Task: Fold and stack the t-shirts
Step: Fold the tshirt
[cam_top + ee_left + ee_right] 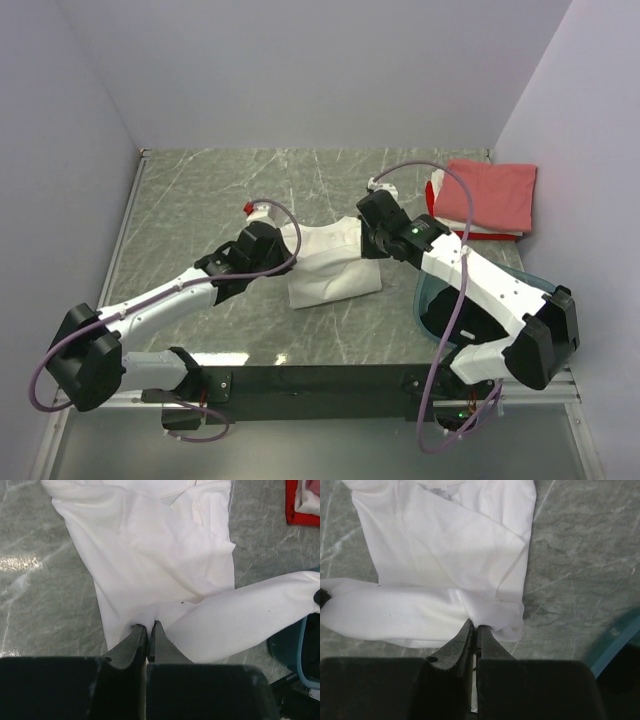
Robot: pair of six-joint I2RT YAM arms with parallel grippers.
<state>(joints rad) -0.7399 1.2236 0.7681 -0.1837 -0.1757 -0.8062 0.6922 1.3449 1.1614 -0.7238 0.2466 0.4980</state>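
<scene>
Both the left gripper and right gripper are clenched on the white t-shirt at the centre of the table, toward its near edge; move them level and together so your fold lands square.

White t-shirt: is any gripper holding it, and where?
Both: the left gripper pinches the white t-shirt at its left-side edge, the right gripper at the opposite edge.
</scene>
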